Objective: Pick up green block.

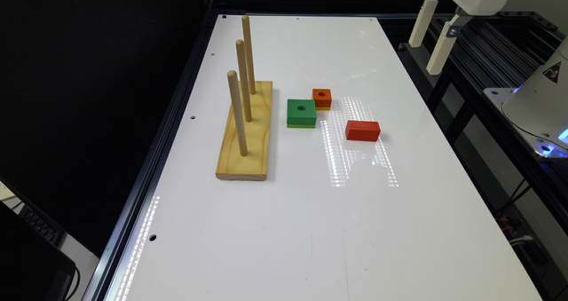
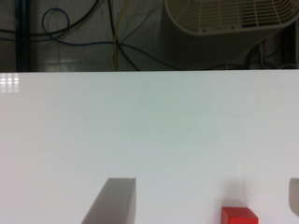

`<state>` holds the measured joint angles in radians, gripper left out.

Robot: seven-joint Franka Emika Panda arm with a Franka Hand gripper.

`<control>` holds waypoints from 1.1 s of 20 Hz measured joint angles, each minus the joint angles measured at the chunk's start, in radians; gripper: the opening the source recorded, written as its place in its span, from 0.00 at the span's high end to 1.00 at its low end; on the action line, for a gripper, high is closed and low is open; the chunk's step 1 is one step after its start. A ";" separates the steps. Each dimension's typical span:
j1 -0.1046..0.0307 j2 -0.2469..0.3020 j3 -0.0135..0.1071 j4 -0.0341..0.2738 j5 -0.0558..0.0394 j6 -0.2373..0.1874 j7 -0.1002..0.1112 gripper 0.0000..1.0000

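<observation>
The green block (image 1: 301,111), square with a round centre hole and a lighter bottom layer, lies flat on the white table (image 1: 310,212) near its middle, just beside the wooden peg stand. My gripper (image 1: 424,57) hangs high above the table's far edge at the exterior view's right, well away from the block. In the wrist view the gripper (image 2: 208,182) is open, its two fingers wide apart with nothing in their grip, over the table, the red block showing below between them at the bottom edge.
A smaller orange holed block (image 1: 321,97) touches the green block's far corner. A solid red block (image 1: 362,130) (image 2: 239,215) lies toward the exterior view's right. A wooden base with three upright pegs (image 1: 246,132) stands at the left. The robot's base (image 1: 539,105) sits off the table's right.
</observation>
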<state>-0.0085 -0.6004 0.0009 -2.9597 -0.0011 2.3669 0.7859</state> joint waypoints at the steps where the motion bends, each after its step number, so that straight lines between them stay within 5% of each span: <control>1: 0.000 0.000 0.000 0.000 0.0000 0.000 0.000 0.00; 22: -0.007 -0.007 0.013 0.004 -0.0033 0.000 0.003 0.00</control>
<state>-0.0158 -0.6069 0.0135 -2.9561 -0.0044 2.3670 0.7892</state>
